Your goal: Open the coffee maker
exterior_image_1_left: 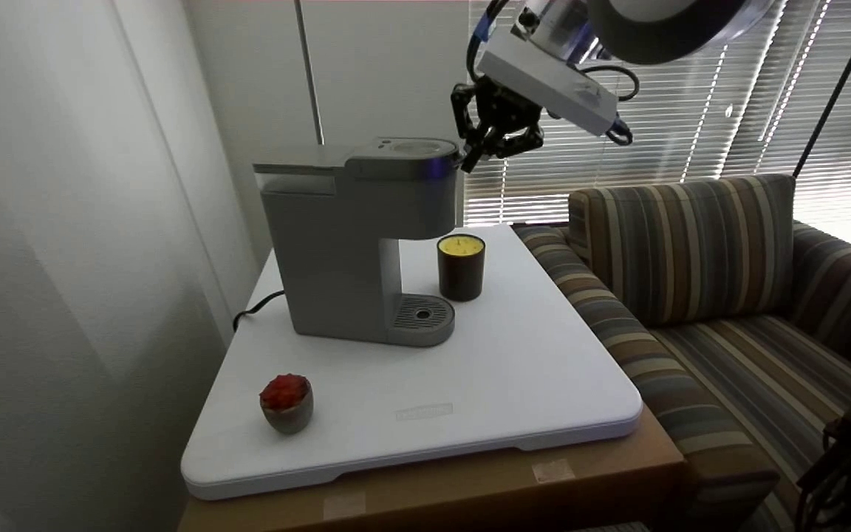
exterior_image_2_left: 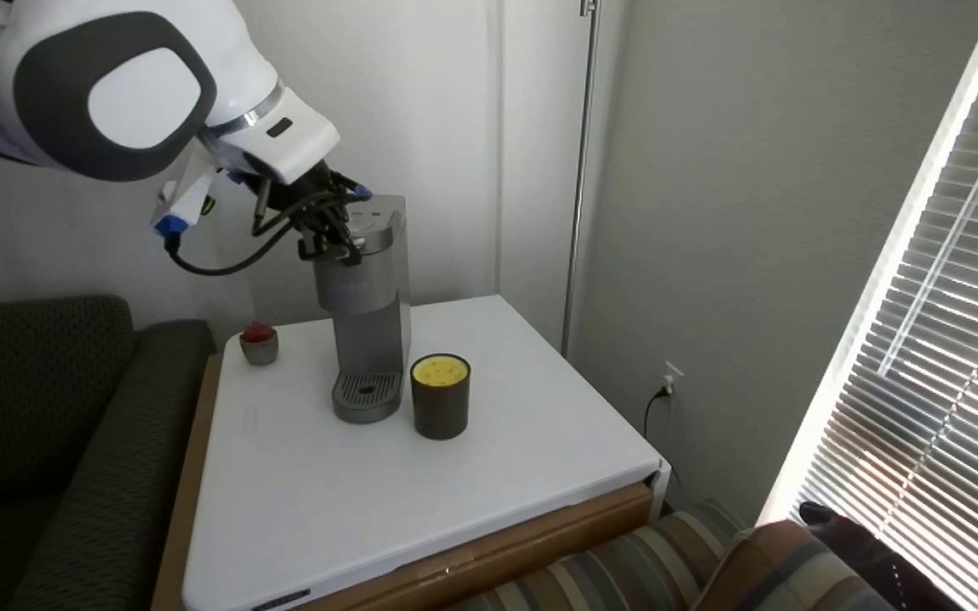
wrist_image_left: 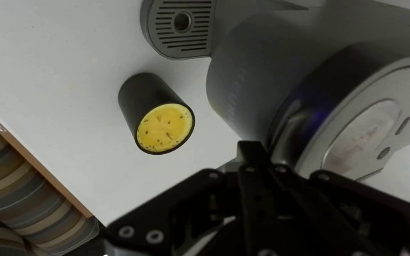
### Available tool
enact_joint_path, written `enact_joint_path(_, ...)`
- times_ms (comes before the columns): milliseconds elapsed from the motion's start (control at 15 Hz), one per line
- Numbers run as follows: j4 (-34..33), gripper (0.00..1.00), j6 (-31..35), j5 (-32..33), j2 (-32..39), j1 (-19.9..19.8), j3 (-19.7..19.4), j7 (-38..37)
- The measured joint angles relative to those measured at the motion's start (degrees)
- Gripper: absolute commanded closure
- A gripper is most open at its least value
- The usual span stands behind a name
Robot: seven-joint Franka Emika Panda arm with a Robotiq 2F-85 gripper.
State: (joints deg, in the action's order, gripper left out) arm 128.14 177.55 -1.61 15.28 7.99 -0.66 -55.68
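Note:
The grey coffee maker [exterior_image_1_left: 337,251] stands upright on a white tabletop, its top lid [exterior_image_1_left: 405,149] lying flat and closed. In both exterior views my gripper [exterior_image_1_left: 467,164] is at the upper front of the machine, level with the lid's front edge. Its fingertips are together with nothing visible between them. Seen from the wrist, the gripper [wrist_image_left: 253,153] points in beside the shiny front rim of the lid [wrist_image_left: 354,131]. Whether the fingertips touch that rim or sit just short of it, I cannot tell. The arm partly hides the lid in an exterior view [exterior_image_2_left: 379,216].
A dark cup with a yellow top [exterior_image_1_left: 461,273] stands beside the drip base [exterior_image_1_left: 423,318]. Near a table corner sits a small pot with a red top [exterior_image_1_left: 286,405]. A black cord [exterior_image_1_left: 257,304] runs behind the machine. A striped armchair [exterior_image_1_left: 684,258] borders the white tabletop [exterior_image_1_left: 514,369].

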Motion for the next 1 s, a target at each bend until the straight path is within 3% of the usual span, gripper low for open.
enact_joint_path(267, 0.0, 1.00, 3.2, -1.1, -0.5, -0.9, 1.3, 0.0)
enact_joint_path(467, 0.0, 1.00, 6.4, -6.9, -1.2, -1.2, 3.2, 3.2)
enact_joint_path(1000, -0.5, 1.00, 8.1, -8.0, -1.5, -5.6, 9.4, 4.0)
